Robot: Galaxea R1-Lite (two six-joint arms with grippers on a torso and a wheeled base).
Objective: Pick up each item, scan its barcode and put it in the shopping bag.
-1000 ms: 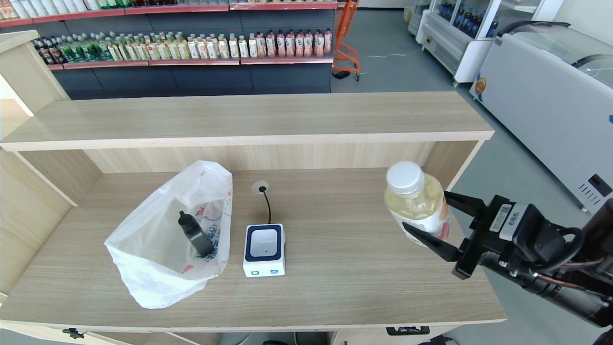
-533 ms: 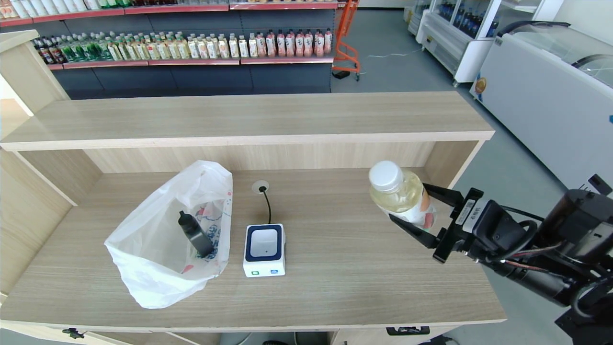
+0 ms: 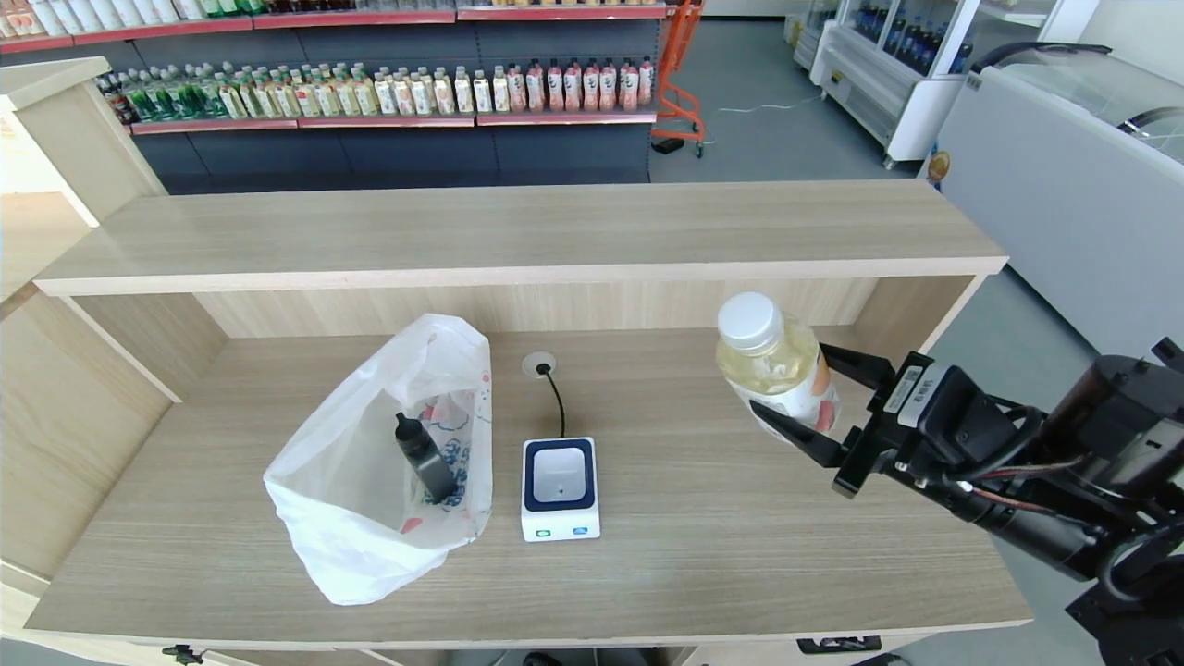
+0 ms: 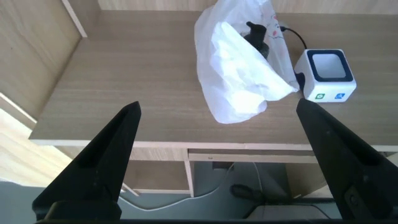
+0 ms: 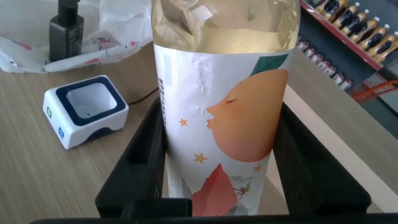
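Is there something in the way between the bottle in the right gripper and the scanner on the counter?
Nothing visible does. The right gripper holds the bottle in the air over the counter, and only bare wood lies between it and the scanner.

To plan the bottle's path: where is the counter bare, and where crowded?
Bare: the counter right of the scanner, and the strip between the shopping bag and the left wall. Crowded: the narrow gap between bag and scanner.

floor [image 3: 786, 139]: grey | back: dark shelving [image 3: 388, 148], red rails, bottle rows | right: white chest freezers [image 3: 1064, 194] | front: light-wood counter [image 3: 518, 231], raised ledge | orange stand [image 3: 683, 83] beside shelving
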